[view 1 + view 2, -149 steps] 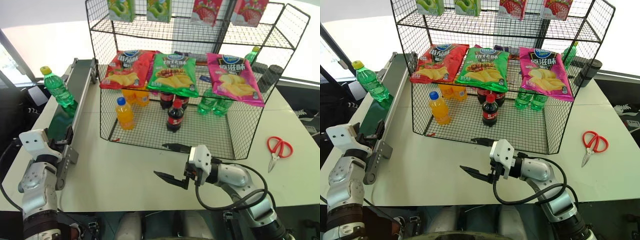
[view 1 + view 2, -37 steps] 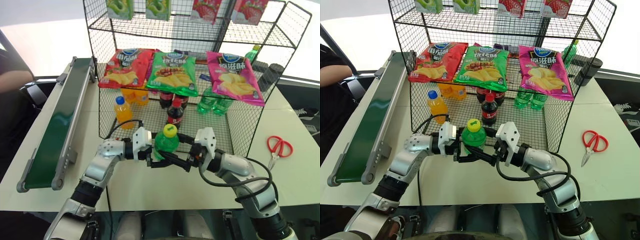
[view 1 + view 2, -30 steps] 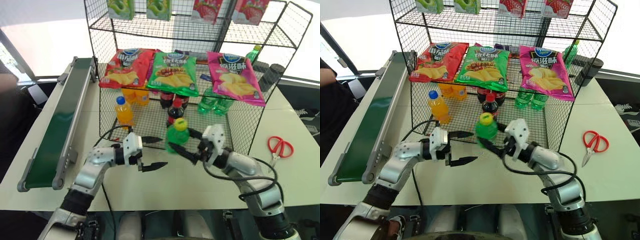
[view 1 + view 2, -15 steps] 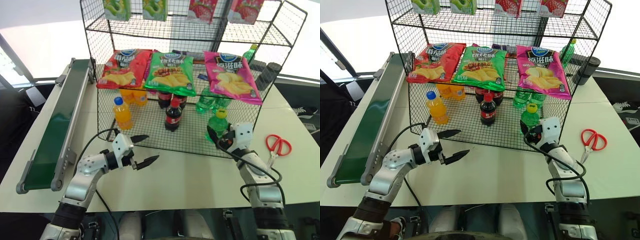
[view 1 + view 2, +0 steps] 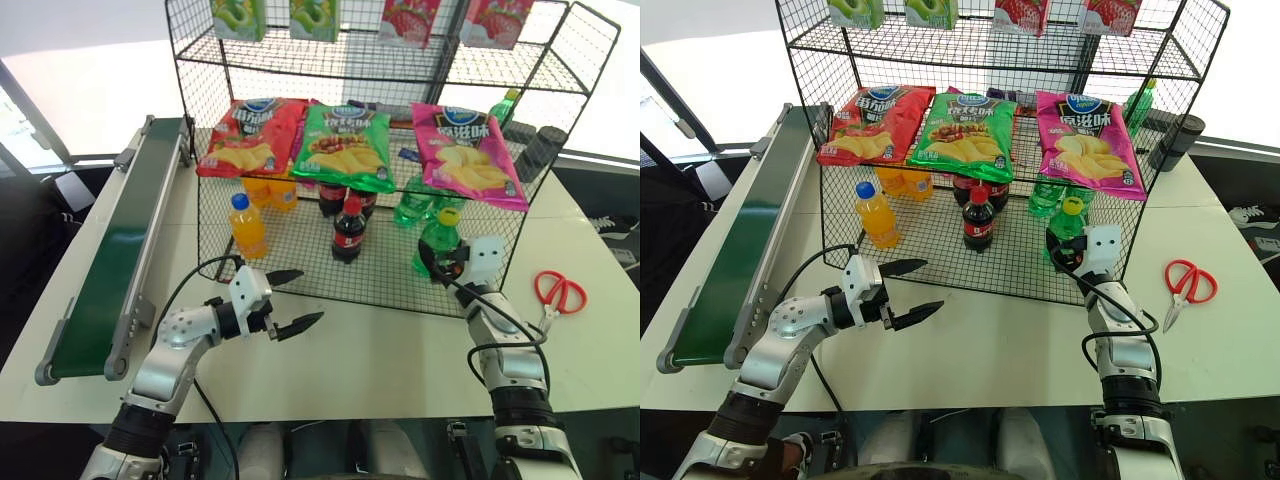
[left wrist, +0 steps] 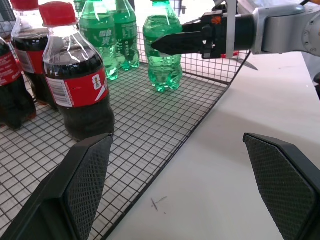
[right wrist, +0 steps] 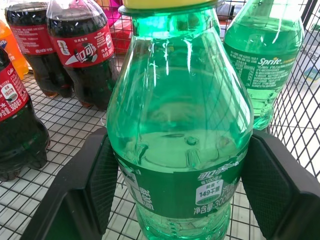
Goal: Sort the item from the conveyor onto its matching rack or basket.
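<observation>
The item, a green bottle (image 5: 440, 240) with a yellow cap, stands upright on the grid floor at the front right of the rack (image 5: 290, 248). My right gripper (image 5: 438, 263) is opening around its lower body. In the right wrist view the pads (image 7: 95, 185) are on either side of the bottle (image 7: 180, 125). My left gripper (image 5: 308, 295) hangs open over the table in front of the rack, holding nothing. The left wrist view shows the bottle (image 6: 162, 55) with the right gripper (image 6: 175, 42) on it. The conveyor (image 5: 110, 260) lies along the table's left side with a bare belt.
On the bottom tier stand an orange bottle (image 5: 246, 225), cola bottles (image 5: 346, 230) and more green bottles (image 5: 412, 205) at the back. Chip bags (image 5: 345, 145) lie on the slanted shelf above. Red scissors (image 5: 555, 295) lie on the table to the right.
The right gripper took the green bottle from the left gripper and carried it right and forward into the rack's bottom tier. The left gripper let go and stays open.
</observation>
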### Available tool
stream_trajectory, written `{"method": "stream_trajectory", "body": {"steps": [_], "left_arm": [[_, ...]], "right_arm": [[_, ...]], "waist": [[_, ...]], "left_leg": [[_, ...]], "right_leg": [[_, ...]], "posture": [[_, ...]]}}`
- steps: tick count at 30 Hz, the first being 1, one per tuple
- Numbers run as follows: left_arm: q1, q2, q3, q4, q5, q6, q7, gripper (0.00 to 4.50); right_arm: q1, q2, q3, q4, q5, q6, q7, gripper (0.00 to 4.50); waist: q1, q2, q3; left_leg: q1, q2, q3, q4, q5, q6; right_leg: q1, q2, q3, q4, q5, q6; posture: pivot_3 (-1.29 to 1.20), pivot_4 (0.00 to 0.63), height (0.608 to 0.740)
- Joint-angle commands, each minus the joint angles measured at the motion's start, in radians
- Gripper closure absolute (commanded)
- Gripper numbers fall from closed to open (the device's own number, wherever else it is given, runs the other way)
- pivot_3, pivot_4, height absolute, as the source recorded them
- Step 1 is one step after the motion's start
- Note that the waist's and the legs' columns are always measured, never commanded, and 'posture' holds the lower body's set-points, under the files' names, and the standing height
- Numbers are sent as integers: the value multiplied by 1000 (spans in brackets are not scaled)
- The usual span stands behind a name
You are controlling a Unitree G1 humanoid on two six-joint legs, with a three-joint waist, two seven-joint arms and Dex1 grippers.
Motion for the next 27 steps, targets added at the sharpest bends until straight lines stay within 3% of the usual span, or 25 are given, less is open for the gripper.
{"method": "stream_trajectory", "body": {"steps": [1, 19, 27], "left_arm": [[-11, 5, 0, -36, -18, 1, -11, 0], [-10, 37, 55, 4, -34, -6, -32, 0], [49, 136, 219, 70, -29, -10, 34, 0]], "right_arm": [[-9, 3, -28, -47, 35, -27, 11, 201], [242, -82, -14, -406, -29, 26, 19, 89], [459, -226, -33, -643, 98, 64, 239, 89]], "waist": [[-1, 0, 0], [4, 0, -1], [4, 0, -1]], "left_leg": [[0, 0, 0, 0, 0, 0], [1, 0, 0, 0, 0, 0], [4, 0, 0, -1, 0, 0]], "right_leg": [[0, 0, 0, 0, 0, 0], [1, 0, 0, 0, 0, 0], [4, 0, 0, -1, 0, 0]], "posture": [[0, 150, 740], [0, 150, 740], [0, 150, 740]]}}
